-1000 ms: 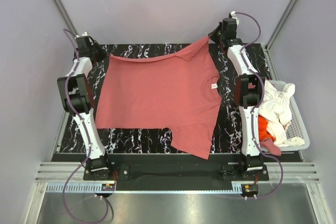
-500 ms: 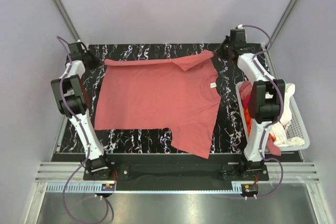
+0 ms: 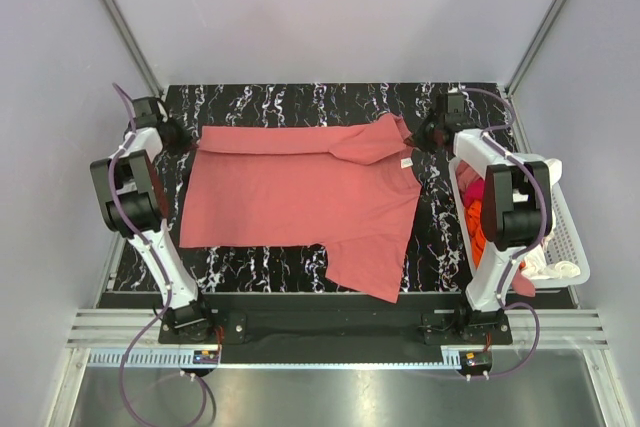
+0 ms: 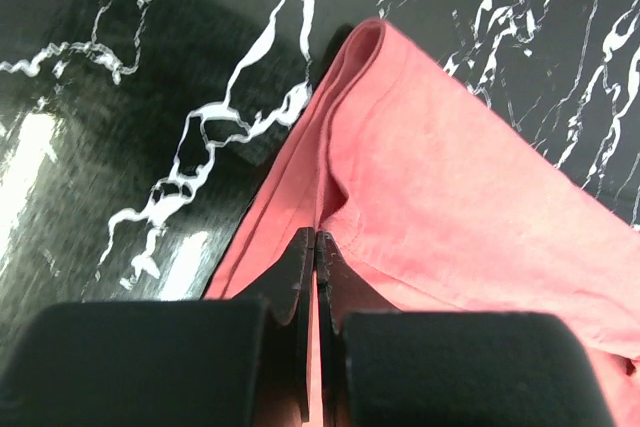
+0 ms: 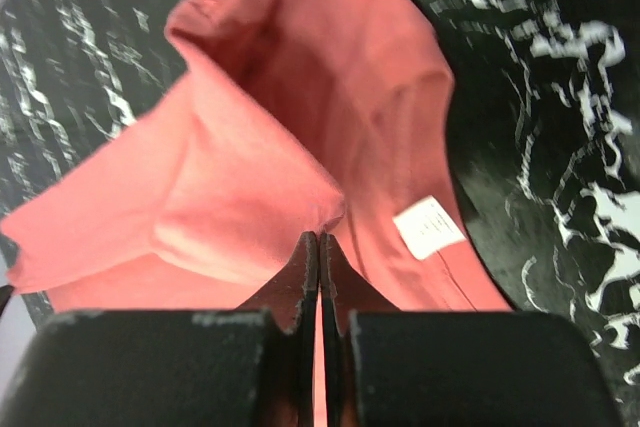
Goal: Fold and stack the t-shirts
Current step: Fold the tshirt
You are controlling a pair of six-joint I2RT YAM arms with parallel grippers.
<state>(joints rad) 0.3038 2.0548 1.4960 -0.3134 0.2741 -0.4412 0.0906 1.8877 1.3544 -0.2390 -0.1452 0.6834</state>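
- We find the left pincer (image 4: 315,237) clenched on a doubled corner of the large salmon-pink cloth t-shirt (image 3: 300,202). The cloth spreads ahead of its tips and to their right.
- We find the right pincer (image 5: 318,237) clenched on the same garment. The white neck label (image 5: 428,227) lies just right of its tips.
- We judge that the two grips hold the far edge taut, so that a narrow band lies turned over the body. The body rests flat on the black marble-patterned counter (image 3: 300,102) between the two pincers.
- The white slatted plastic basket (image 3: 578,252) sits outboard of the right pincer. It holds a magenta t-shirt (image 3: 470,190), an orange t-shirt (image 3: 482,225) and a cream t-shirt (image 3: 552,269), all unfolded.
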